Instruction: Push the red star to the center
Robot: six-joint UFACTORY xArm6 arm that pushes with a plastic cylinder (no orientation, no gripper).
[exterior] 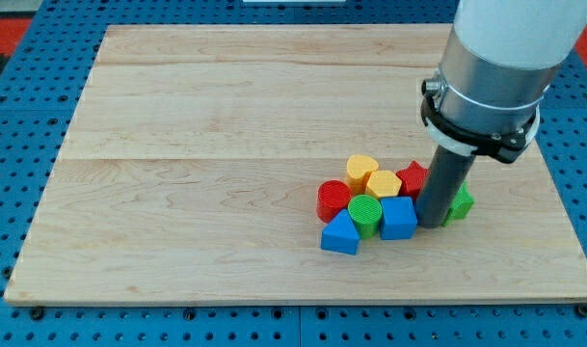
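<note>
Camera view: the red star (413, 178) is seen at the right of the wooden board (226, 116), at the back right of a cluster of blocks; its long axis cannot be made out, as it is partly hidden. It is touched on the left by the yellow hexagon (383, 184), with the yellow heart (362, 167) beyond. Nearer lie the red cylinder (333, 200), green cylinder (365, 214), blue cube (398, 218) and blue triangular block (340, 234). All appear as smooth plastic. My tip (431, 224) is planted upright just beside the star, between the blue cube and a green block (460, 203). No gripper is carried; nothing is held.
</note>
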